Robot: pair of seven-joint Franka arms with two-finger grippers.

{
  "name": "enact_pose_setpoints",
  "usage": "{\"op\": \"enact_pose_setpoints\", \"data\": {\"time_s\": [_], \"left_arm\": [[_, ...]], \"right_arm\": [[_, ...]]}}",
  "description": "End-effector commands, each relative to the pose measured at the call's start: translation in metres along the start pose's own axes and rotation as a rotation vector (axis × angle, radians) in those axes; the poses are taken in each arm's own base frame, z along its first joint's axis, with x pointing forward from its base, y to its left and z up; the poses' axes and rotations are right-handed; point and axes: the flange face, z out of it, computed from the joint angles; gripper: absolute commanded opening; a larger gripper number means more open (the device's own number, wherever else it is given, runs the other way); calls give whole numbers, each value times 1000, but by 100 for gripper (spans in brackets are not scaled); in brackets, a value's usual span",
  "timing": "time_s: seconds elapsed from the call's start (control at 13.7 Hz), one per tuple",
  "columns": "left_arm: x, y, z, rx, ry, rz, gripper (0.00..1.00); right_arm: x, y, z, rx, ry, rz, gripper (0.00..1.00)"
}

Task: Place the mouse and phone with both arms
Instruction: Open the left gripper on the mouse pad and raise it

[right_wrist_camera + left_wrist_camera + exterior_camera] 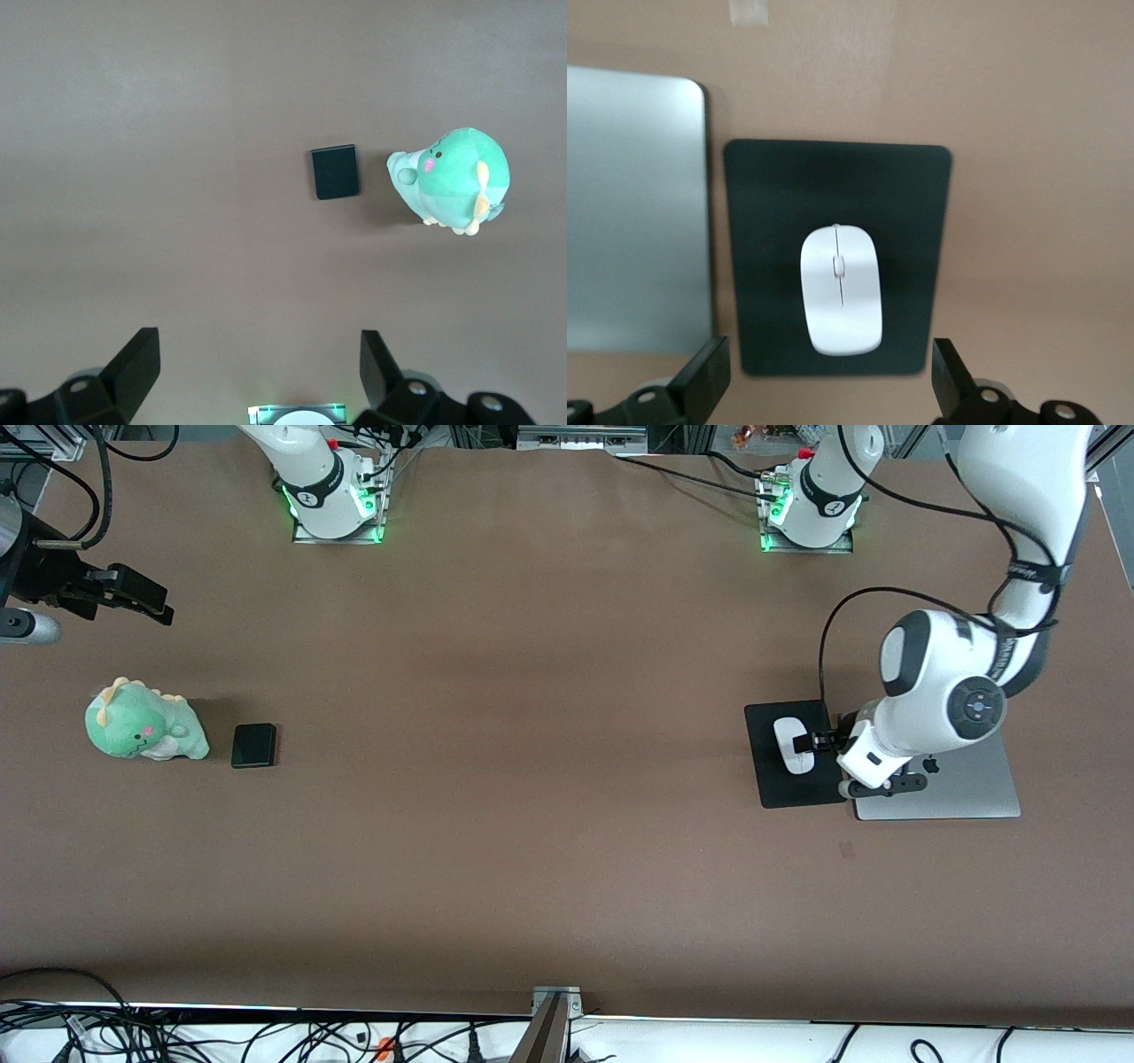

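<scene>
The white mouse point(788, 746) lies on a black mouse pad point(784, 786) toward the left arm's end of the table. My left gripper point(850, 766) hangs over the pad's edge beside the mouse, open and empty. In the left wrist view the mouse point(840, 289) lies on the pad point(757, 221) just ahead of the gripper point(828, 385), not between its fingers. The black phone point(254, 745) lies flat toward the right arm's end. My right gripper point(146, 598) is up in the air, open and empty, apart from the phone. The right wrist view shows the phone point(335, 172) well ahead of the gripper point(257, 372).
A silver closed laptop point(961, 788) lies against the mouse pad and shows in the left wrist view point(633, 212). A green plush dinosaur point(142, 722) sits right beside the phone, also in the right wrist view point(452, 180). Brown table point(549, 779) spreads between.
</scene>
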Motion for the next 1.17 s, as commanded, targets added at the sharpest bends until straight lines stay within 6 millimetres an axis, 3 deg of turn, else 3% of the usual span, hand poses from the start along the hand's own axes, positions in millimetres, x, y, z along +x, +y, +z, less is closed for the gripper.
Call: {"op": "enact_pose_setpoints", "data": {"time_s": [0.0, 0.36, 0.51, 0.73, 0.88, 1.02, 1.09], "left_arm": [[4, 3, -70, 26, -37, 20, 100], [-8, -20, -177, 11, 3, 46, 100], [-22, -23, -210, 10, 62, 39, 100], [-45, -14, -234, 20, 66, 54, 100], [-73, -8, -261, 45, 107, 72, 100], [-97, 14, -271, 115, 132, 100, 100], [-101, 15, -275, 143, 147, 99, 100]], "right_arm": [[-8, 4, -7, -7, 4, 11, 100], [-2, 4, -12, -6, 31, -29, 100], [6, 23, -7, 0, 40, -58, 100], [3, 30, -10, -2, 40, -60, 100], [3, 30, -12, -1, 46, -61, 100], [3, 30, -12, 2, 46, -60, 100], [3, 31, -13, 3, 49, -59, 100]]}}
